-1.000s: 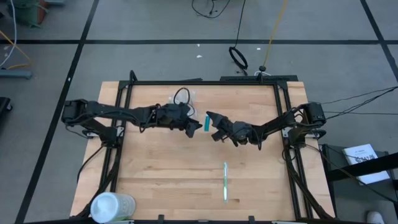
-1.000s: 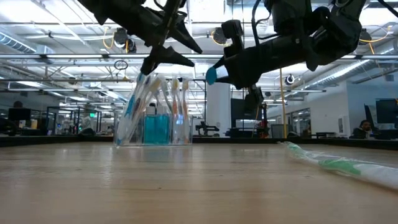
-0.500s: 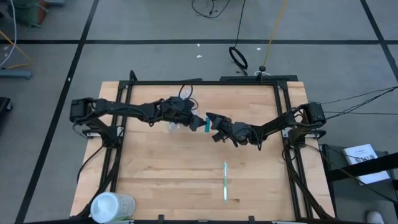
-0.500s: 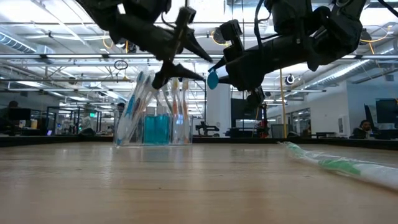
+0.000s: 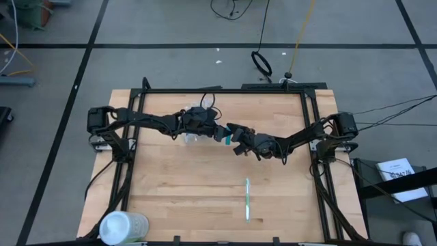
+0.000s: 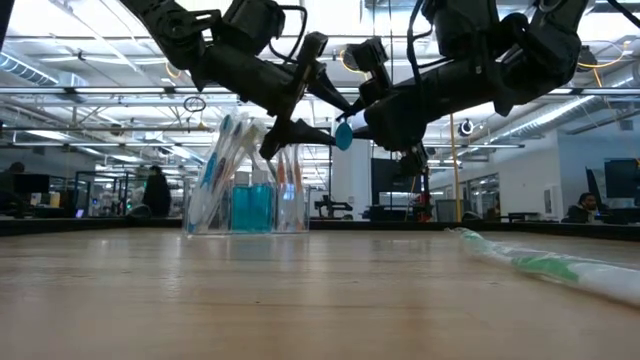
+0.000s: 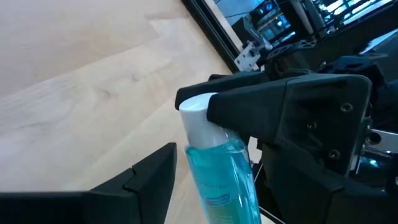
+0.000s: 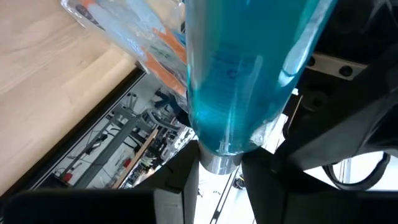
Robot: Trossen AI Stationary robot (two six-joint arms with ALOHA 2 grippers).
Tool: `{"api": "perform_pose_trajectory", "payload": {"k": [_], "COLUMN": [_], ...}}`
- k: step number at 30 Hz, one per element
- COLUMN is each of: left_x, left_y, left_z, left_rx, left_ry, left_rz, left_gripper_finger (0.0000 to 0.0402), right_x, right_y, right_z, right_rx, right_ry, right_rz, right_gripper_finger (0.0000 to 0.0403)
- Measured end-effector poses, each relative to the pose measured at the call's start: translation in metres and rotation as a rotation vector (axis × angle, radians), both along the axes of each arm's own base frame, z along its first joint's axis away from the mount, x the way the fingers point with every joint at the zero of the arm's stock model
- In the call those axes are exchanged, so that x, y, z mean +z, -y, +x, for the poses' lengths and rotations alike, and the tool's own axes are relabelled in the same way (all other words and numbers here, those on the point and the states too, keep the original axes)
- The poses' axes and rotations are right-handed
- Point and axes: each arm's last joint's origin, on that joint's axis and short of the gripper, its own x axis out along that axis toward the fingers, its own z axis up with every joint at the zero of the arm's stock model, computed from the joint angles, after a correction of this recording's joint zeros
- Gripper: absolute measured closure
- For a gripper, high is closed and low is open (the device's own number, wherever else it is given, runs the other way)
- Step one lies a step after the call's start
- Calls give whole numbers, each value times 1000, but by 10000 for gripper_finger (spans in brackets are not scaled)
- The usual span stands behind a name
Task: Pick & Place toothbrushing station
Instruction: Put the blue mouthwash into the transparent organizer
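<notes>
A clear plastic cup [image 6: 250, 205] full of pastel toothbrushes and teal tubes stands on its base at the table's far middle; it also shows in the high view [image 5: 192, 132]. My right gripper [image 5: 233, 137] is shut on a teal toothpaste tube [image 5: 227, 135] with a white cap, held in the air just right of the cup. My left gripper [image 5: 220, 131] is open. Its fingers stand on either side of the tube's teal body [image 7: 227, 177], with a gap showing beside one finger [image 7: 152, 177]. A wrapped green toothbrush [image 5: 247, 199] lies flat on the table near the front. My right gripper pinches the tube at its cap end [image 8: 217, 160] between its two fingers [image 8: 180, 177]. The fingers come roughly level from the table's right. The tube sticks out past them toward the left gripper, lifted clear of the table [image 6: 343, 134].
A bigger white cylindrical container [image 5: 123, 227] stands at the table's near left corner. The wrapped toothbrush also shows in the low view [image 6: 540, 262]. Bare wood [image 5: 177, 184] lies between the cup and the near edge.
My left gripper has gone toward the table's right edge, from over the cup to the tube held by my right gripper, and its open fingers now straddle the tube. My right gripper and the tube have stayed almost in place.
</notes>
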Motion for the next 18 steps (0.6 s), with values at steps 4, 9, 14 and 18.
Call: {"api": "perform_pose_trajectory", "payload": {"k": [4,9,14,18], "left_x": [0,1,1,2], "left_y": [-1,4,4,3], "left_z": [0,1,1,1], "left_rx": [-13,-33,-32,-26], "left_ry": [-6,5,11,11], "left_rz": [21,32,48,49], "left_gripper_finger": [158,183,230,249], "right_x": [0,4,6,6], "right_y": [0,-1,-1,-1], "right_z": [0,1,1,1], "right_rx": [24,56,54,50], "right_ry": [1,27,50,55], "right_rz": [-1,-12,-16,-16], "right_gripper_finger": [305,305,305,305]}}
